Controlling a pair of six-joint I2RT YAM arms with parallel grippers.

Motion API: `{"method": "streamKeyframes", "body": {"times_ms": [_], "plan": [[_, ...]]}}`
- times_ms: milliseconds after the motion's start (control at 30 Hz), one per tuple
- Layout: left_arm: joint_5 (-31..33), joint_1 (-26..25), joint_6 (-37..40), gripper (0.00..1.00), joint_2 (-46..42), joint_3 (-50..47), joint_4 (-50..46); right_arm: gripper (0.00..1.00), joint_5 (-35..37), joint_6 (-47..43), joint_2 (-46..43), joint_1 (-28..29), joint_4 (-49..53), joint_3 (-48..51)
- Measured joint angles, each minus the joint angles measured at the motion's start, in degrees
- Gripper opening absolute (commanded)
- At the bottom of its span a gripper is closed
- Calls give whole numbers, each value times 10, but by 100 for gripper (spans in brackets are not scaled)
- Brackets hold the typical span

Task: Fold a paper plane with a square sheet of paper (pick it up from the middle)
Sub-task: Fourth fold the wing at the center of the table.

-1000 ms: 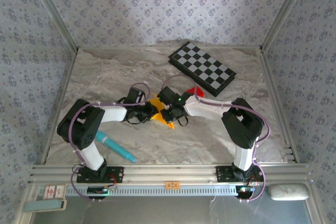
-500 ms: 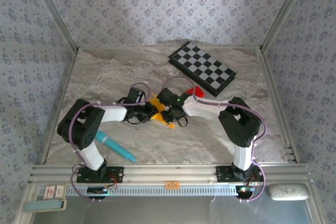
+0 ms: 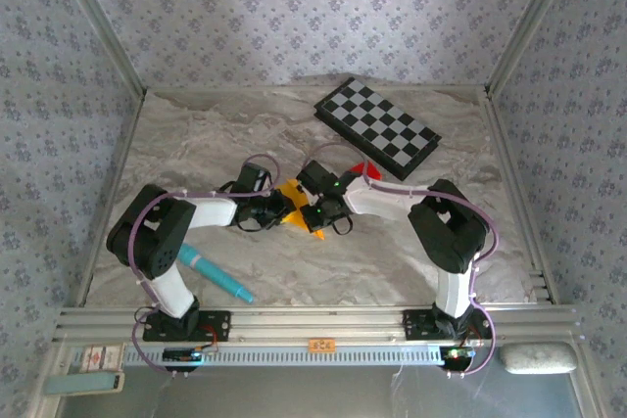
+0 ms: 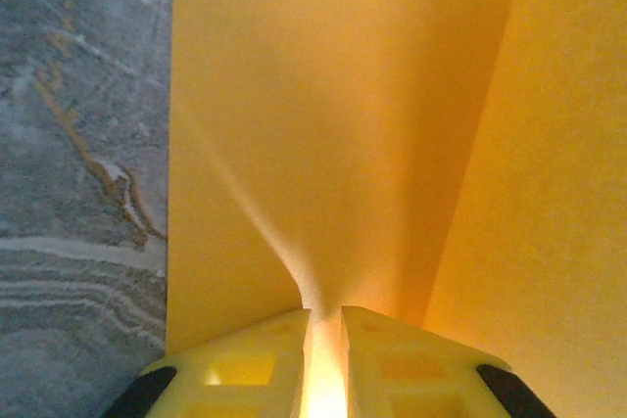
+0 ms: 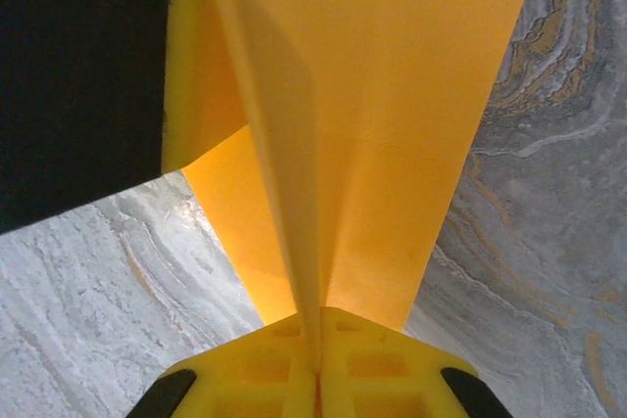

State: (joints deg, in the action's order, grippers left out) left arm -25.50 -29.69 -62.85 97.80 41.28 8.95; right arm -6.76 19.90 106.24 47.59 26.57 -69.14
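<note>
3 walls (image 3: 294,7) papered in pale grey-blue with a small repeating floral print close in the bench (image 3: 196,134) at the back and on both sides. 2 slanting metal posts (image 3: 98,22) mark the back corners. The bench top is a marbled grey-white sheet, wrinkled near the back wall. A ribbed aluminium rail (image 3: 323,325) runs along its near edge. Light is soft and even.
</note>
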Motion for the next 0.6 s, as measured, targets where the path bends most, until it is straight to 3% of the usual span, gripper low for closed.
{"method": "streamKeyframes", "body": {"times_ms": [600], "plan": [[12,0,3,19,-6,6,-20,7,-102,-7,3,-38,-27,19]]}}
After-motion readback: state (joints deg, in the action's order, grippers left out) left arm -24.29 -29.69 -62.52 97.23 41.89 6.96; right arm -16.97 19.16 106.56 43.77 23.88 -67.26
